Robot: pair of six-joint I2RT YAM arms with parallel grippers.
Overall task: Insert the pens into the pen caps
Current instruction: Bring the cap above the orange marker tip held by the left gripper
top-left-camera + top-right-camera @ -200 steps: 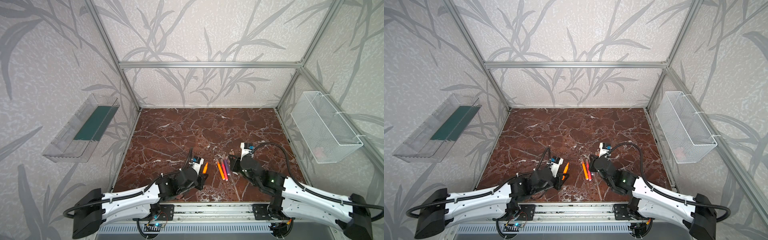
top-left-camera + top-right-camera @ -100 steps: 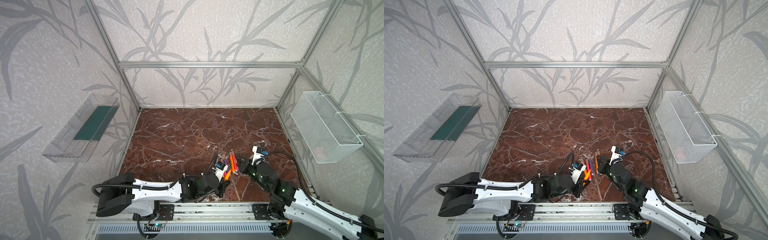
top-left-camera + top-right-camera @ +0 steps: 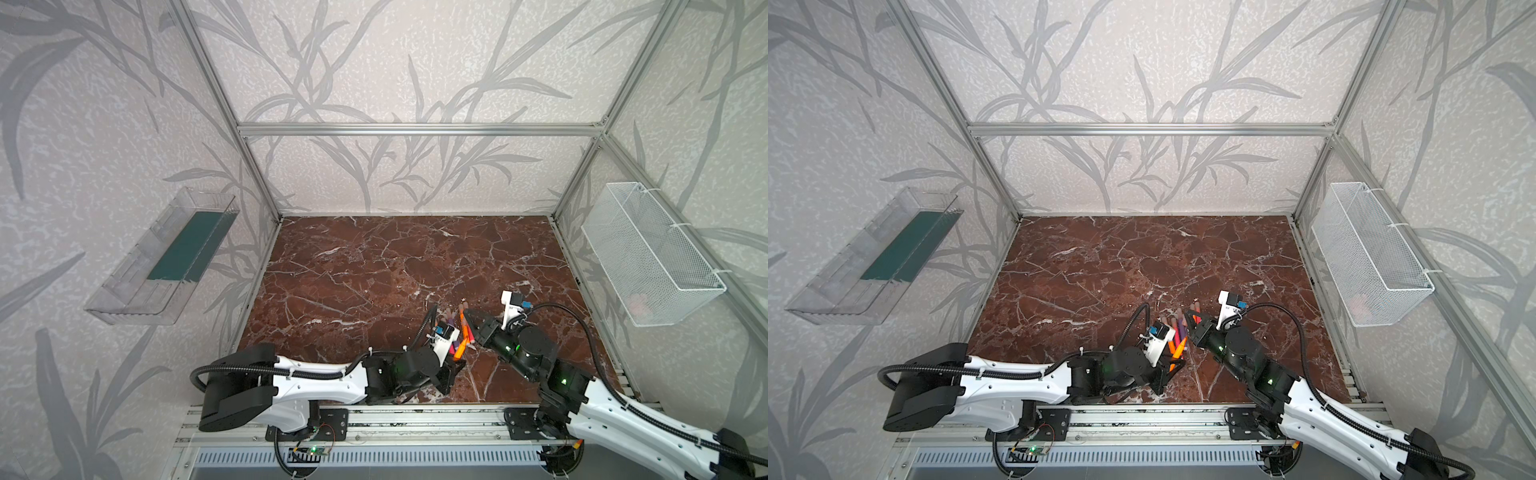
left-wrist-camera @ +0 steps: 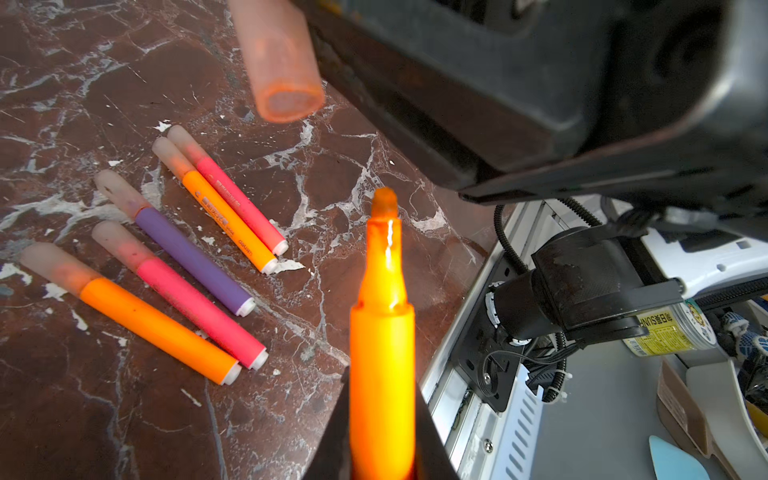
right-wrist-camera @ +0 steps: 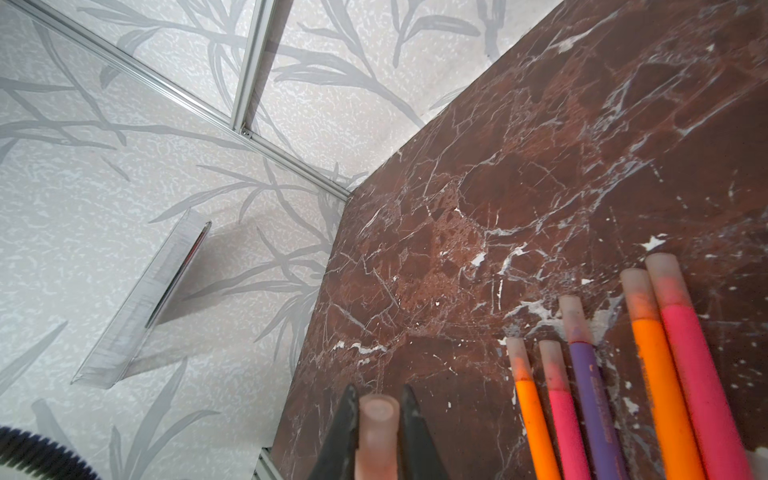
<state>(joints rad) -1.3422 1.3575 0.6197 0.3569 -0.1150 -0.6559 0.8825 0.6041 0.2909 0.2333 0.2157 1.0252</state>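
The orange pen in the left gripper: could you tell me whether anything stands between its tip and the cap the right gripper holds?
Nothing visible does. The bare tip of the orange pen in the left gripper and the open mouth of the cap in the right gripper stand apart, with only air between them.

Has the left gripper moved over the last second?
Yes. The left gripper has shifted right along the marble table, away from its left edge.
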